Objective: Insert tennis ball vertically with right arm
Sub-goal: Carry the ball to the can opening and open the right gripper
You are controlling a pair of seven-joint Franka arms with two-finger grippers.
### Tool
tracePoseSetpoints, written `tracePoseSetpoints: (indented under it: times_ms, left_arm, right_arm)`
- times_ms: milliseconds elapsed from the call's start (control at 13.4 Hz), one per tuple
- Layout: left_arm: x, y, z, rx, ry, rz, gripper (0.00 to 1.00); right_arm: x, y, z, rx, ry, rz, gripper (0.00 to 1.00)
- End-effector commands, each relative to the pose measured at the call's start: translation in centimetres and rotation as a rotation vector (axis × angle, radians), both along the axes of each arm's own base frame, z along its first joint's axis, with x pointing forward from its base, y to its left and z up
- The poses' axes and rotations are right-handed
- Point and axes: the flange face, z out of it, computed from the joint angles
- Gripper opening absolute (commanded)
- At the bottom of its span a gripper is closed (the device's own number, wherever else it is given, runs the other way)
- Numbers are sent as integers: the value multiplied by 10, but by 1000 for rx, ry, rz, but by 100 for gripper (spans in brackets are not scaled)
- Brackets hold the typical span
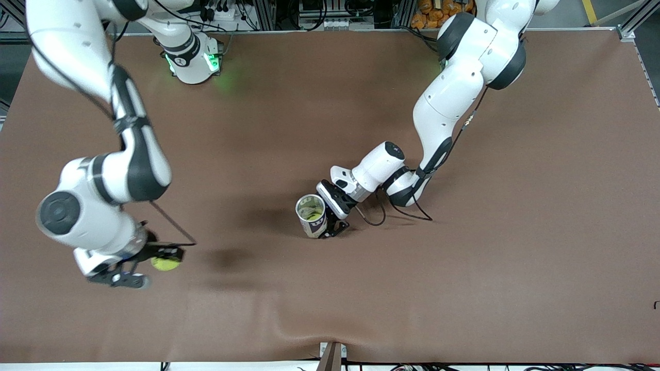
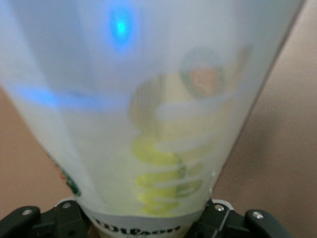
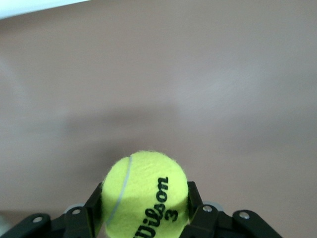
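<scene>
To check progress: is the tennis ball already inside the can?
No, the tennis ball sits between the right gripper fingers, away from the can.

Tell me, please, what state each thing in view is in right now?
Tennis ball: gripped, off the table.
Right gripper: shut on the ball, over the table's right-arm end.
Can: upright mid-table, mouth open, held.
Left gripper: shut on the can.

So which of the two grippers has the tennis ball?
The right gripper, toward the right arm's end of the table, grips the tennis ball; the left gripper holds the can.
</scene>
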Motion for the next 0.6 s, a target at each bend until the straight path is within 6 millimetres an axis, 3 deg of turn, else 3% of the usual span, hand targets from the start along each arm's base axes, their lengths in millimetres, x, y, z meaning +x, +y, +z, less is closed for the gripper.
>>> tracePoseSetpoints:
  times_ms: [0, 299, 524]
  left_arm:
    - [-5, -3, -12, 16, 1, -16, 78]
    - [-6, -3, -12, 17, -1, -18, 78]
    - [-8, -5, -12, 16, 0, -21, 78]
  right_arm:
    - [-26, 68, 5, 126, 70, -182, 35]
    - [-55, 153, 34, 295, 164, -376, 35]
    - [-75, 195, 39, 340, 227, -468, 35]
